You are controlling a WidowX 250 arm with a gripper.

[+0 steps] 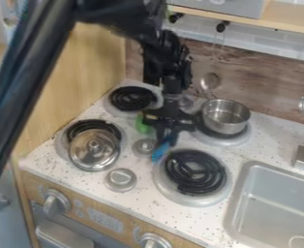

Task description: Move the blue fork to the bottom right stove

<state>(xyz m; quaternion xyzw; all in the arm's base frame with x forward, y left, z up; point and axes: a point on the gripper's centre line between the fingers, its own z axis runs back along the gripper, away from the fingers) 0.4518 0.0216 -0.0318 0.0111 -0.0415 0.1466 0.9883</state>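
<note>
Looking past an oven knob (156, 241), we see the bottom right burner (194, 172), then the blue fork (159, 152) just off its upper left edge, directly beneath the black gripper (165, 139); whether that is apart or clamped, we cannot tell. Beyond stands a steel pot (225, 116) on the back right burner (231, 139).

The blue fork (159, 152) shows as a short blue piece just beside the upper left edge of the bottom right burner (171, 193), slanting down and to the left; its upper part is hidden. Whether it touches the counter is unclear. The burner is a black spiral coil (209, 168) in a round, silvery-grey pan.
</note>
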